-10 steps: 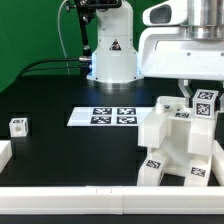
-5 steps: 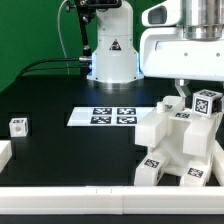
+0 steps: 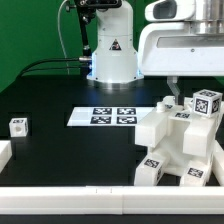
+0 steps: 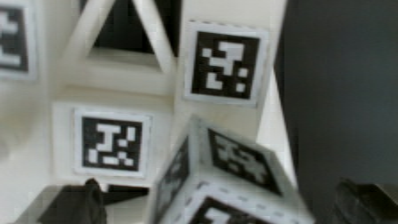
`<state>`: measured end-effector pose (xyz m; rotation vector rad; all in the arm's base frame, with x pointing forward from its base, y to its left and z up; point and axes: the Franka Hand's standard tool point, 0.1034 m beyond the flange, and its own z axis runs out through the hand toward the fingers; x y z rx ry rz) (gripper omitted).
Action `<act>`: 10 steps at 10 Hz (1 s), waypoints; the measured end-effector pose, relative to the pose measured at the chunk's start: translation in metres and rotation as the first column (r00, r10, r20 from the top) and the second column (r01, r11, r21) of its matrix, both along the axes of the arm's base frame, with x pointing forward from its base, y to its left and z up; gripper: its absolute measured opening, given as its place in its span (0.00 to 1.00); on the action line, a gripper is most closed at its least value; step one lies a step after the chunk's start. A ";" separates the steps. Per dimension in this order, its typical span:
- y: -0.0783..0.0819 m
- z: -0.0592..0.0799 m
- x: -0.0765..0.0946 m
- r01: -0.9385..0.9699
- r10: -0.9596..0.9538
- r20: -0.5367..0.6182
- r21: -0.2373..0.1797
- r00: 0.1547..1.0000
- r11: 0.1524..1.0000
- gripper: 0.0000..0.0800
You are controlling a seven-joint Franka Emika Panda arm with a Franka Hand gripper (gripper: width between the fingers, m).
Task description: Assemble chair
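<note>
Starting at the exterior view's left, a small white cube with one black-and-white tag on its face sits alone on the black table, well apart from everything else. A low white rail runs along the table's near edge. Further toward the middle, the marker board lies flat on the table and shows four square tags in two rows. Behind it stands the glossy white robot base, with dark cables trailing off to the exterior view's left in front of a green backdrop.

At the exterior view's right stands the chair, a partly built stack of blocky white pieces resting on the table close to the near rail and just beside the marker board's corner. Tags show on its lower faces and on its upper step. A tagged block sits at its top, tilted slightly.

The arm's white wrist housing hangs directly above the chair. The gripper points down at the top of the structure. One slim finger shows in the exterior view just beside the tagged block, with a gap between them. In the wrist view the two dark fingers stand far apart, with the chair's tagged white faces filling the space between them. The jaws are spread wide and clasp nothing.
</note>
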<state>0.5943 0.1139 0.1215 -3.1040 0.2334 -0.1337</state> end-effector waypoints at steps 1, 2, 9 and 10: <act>0.002 0.001 0.000 -0.108 0.108 0.005 -0.017 0.994 0.994 0.81; -0.001 -0.001 0.000 -0.152 0.152 0.003 -0.022 0.988 0.988 0.81; -0.001 -0.003 -0.004 -0.314 0.313 -0.024 -0.046 0.950 0.948 0.48; -0.001 -0.003 -0.004 -0.244 0.243 -0.023 -0.042 0.970 0.969 0.35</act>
